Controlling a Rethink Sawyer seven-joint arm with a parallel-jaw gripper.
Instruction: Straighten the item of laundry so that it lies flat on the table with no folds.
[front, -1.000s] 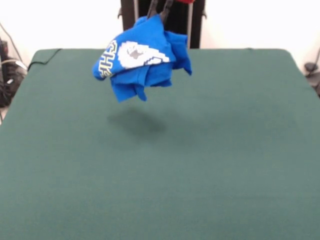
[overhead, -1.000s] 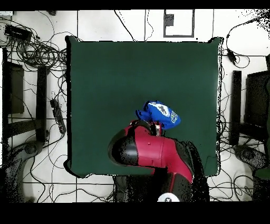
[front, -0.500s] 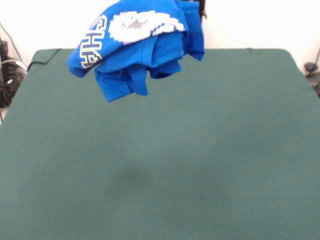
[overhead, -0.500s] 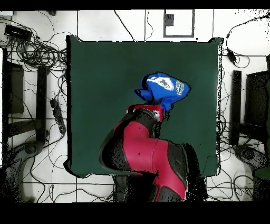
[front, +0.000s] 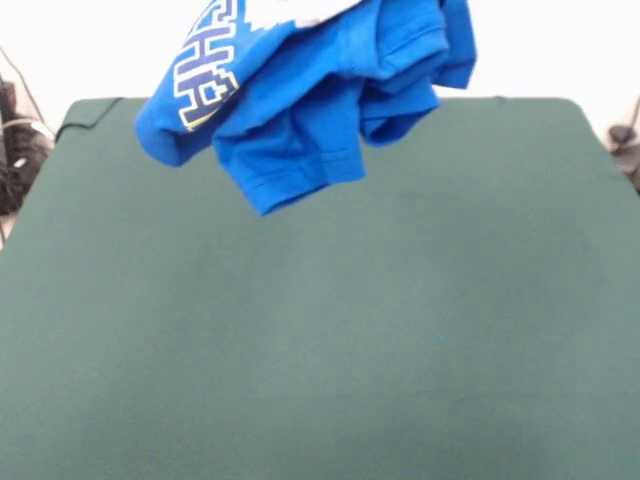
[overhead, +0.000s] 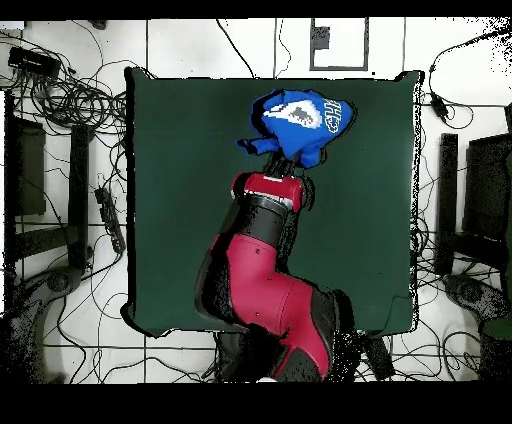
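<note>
The item of laundry is a bright blue T-shirt, bunched up and hanging in the air above the table. In the front view it fills the top middle, with white outlined letters at its left and a sleeve hem dangling lowest. No part of it touches the green cloth. From overhead the T-shirt hovers over the table's upper middle, its white graphic facing up. My gripper sits just below the bundle, at the tip of the red arm, and is shut on the cloth. The shirt hides only the tips of its fingers.
The red and black arm stretches from the bottom edge over the table's middle. Tangled cables lie on the floor at the upper left. Black stands flank the table's sides.
The arm has reached farther out over the table with the shirt. The bundle has moved up in the overhead view. In the front view it looms larger and higher.
</note>
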